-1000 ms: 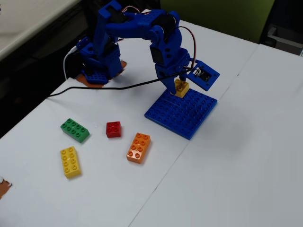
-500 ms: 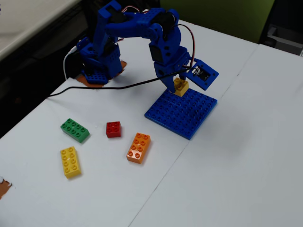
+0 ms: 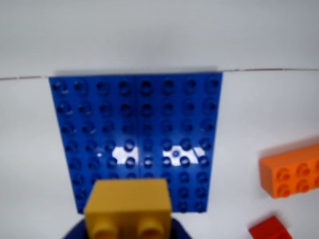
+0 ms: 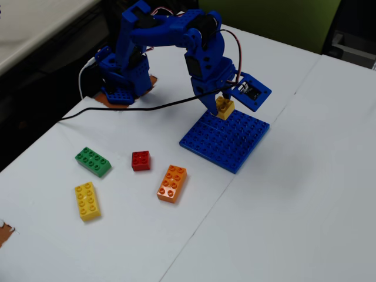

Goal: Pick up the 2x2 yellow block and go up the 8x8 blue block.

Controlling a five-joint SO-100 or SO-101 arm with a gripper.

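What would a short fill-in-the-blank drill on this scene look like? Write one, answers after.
1. The gripper holds a small ____ block.
2. That block is over the far edge of the ____ baseplate in the fixed view.
3. Between the green brick and the orange brick lies a ____ brick.
Answers: yellow; blue; red
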